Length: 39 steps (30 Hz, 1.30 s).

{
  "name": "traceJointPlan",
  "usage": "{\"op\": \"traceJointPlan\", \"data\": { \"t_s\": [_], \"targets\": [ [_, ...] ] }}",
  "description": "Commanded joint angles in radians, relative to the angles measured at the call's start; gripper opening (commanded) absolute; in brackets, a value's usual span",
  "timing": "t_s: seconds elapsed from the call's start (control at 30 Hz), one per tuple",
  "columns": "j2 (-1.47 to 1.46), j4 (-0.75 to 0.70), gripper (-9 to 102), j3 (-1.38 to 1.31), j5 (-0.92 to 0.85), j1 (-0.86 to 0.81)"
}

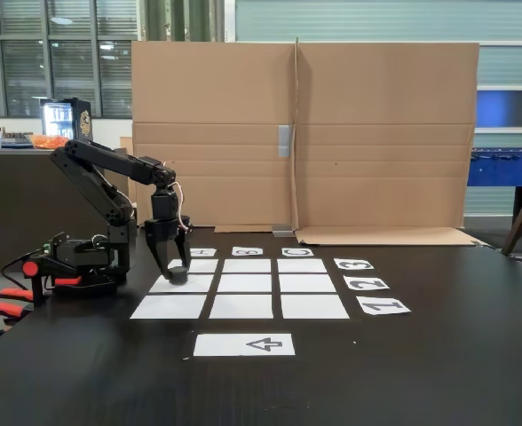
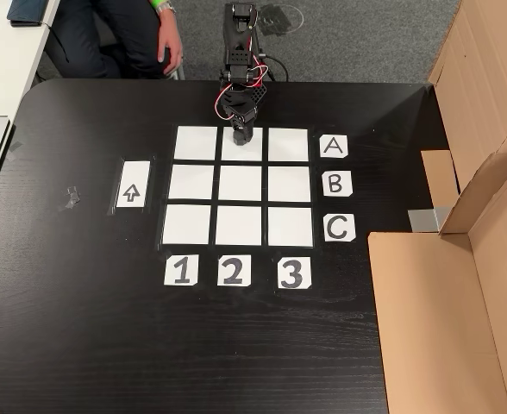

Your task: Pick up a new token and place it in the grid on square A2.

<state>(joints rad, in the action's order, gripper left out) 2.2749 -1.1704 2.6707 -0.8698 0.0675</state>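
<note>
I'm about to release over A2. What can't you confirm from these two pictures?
- Token: in the fixed view, too small to tell whether it rests on the paper. From above, the gripper covers it.
- Grip: whether the fingers touch the token, too small in the fixed view.
- Square A2: its upper part hidden under the gripper from above.

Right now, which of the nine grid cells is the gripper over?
Square A2: the middle cell of the row beside label A, in the column above label 2. The gripper hangs over it with the token; the other eight cells are bare.
</note>
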Motion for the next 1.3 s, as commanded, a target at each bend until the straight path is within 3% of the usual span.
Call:
{"op": "traceJointPlan", "data": {
  "t_s": [0.0, 0.2, 0.63, 1.27],
  "targets": [
    [0.018, 0.008, 12, 0.0, 0.006, -0.006],
    [0.018, 0.008, 22, 0.0, 0.006, -0.006],
    [0.04, -0.017, 26, -0.029, 0.012, -0.008],
    [0.044, -0.258, 26, -0.502, 0.141, 0.008]
  ]
}}
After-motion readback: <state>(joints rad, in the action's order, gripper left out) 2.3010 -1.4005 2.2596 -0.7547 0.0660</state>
